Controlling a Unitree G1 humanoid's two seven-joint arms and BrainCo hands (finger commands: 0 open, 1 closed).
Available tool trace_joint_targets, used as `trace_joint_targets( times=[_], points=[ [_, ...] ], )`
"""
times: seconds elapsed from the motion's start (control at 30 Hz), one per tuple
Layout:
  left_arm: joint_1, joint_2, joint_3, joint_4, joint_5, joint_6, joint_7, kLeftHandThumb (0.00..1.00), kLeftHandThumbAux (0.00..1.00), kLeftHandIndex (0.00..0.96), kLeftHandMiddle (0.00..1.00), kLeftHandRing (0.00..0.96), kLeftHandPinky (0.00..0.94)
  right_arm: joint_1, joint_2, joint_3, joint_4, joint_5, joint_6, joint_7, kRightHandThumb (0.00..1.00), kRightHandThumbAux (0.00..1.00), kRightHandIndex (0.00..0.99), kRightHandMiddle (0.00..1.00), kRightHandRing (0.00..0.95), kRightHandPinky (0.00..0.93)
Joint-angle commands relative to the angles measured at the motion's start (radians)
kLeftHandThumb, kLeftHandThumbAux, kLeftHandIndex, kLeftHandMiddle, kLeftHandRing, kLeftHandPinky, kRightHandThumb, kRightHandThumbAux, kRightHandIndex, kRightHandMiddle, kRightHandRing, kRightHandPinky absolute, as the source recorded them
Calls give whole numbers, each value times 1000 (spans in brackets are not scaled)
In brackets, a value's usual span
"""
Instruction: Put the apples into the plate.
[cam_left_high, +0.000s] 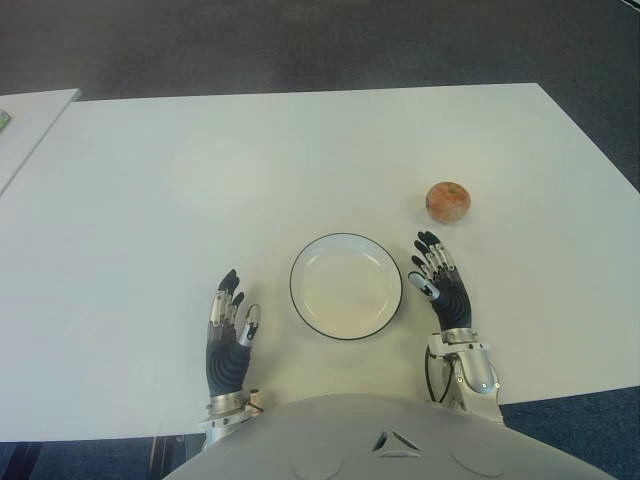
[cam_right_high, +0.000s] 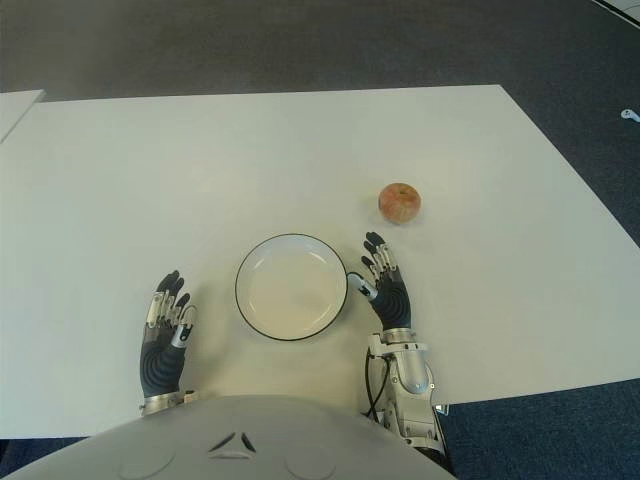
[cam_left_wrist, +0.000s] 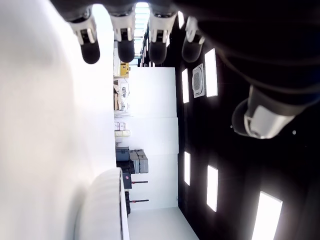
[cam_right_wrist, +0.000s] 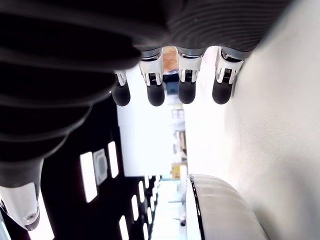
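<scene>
Left eye view: white table (cam_left_high: 150, 200) with a white, dark-rimmed plate (cam_left_high: 346, 286) near the robot's edge, nothing in it. One reddish apple (cam_left_high: 447, 201) sat on the table, beyond and to the right of the plate, clear of it. Right hand (cam_left_high: 442, 287) showed just beside the plate's right rim, fingers extended and slightly spread toward the apple, short of it, holding nothing. Left hand (cam_left_high: 230, 335) showed to the left of the plate, apart from it, fingers straight and loose, nothing in it. A second white surface (cam_left_high: 25, 120) edged in at far left.

Right eye view: same layout. Apple (cam_right_high: 399, 202) stood alone on the table, ahead of the right hand's fingertips (cam_right_high: 375, 250) with a gap between them. Plate (cam_right_high: 291, 286) lay between the two hands, closer to the right one.

Left wrist view: four fingertips (cam_left_wrist: 90, 50) stretched out in a row, thumb (cam_left_wrist: 260, 117) held off to the side, nothing between them. Table surface (cam_left_wrist: 45, 125) ran alongside the hand.

Right wrist view: four fingertips (cam_right_wrist: 156, 92) straight out, side by side, nothing gripped. Plate rim (cam_right_wrist: 195, 200) showed close by on the table (cam_right_wrist: 270, 125). Apple partly visible here, between the fingers.
</scene>
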Motion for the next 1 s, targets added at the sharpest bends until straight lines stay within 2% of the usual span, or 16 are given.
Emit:
trace_joint_targets(
  times=[0.03, 0.27, 0.43, 0.5, 0.63, 0.7, 0.8, 1.0],
  points=[
    [15, -14, -7, 30, -4, 45, -8, 34, 477, 0, 0, 0, 0, 28, -8, -1, -17, 10, 51, 7, 167, 569, 0, 0, 0, 0],
    [10, -18, -9, 35, -3, 50, -6, 39, 470, 0, 0, 0, 0, 20, -25, -3, -37, -50, 9, -15, 170, 600, 0, 0, 0, 0],
    [5, -20, -6, 44, 11, 43, 2, 39, 460, 0, 0, 0, 0, -36, -56, -26, 5, -136, -60, -60, 153, 643, 0, 0, 0, 0],
    [2, -22, -3, 52, 18, 34, 8, 37, 456, 0, 0, 0, 0, -102, -78, -44, 64, -211, -155, -112, 153, 645, 0, 0, 0, 0],
    [-4, -24, -2, 63, 22, 23, 10, 34, 453, 0, 0, 0, 0, -150, -99, -60, 140, -353, -305, -226, 174, 620, 0, 0, 0, 0],
    [-6, -25, -2, 65, 23, 30, 9, 32, 451, 0, 0, 0, 0, -175, -122, -67, 161, -471, -353, -313, 207, 587, 0, 0, 0, 0],
    [-11, -25, -1, 70, 20, 41, 7, 31, 445, 0, 0, 0, 0, -215, -160, -73, 143, -608, -356, -401, 244, 558, 0, 0, 0, 0],
    [-30, -23, 5, 90, 7, 51, 4, 32, 434, 0, 0, 0, 0, -268, -220, -61, 153, -735, -324, -491, 284, 549, 0, 0, 0, 0]
  ],
)
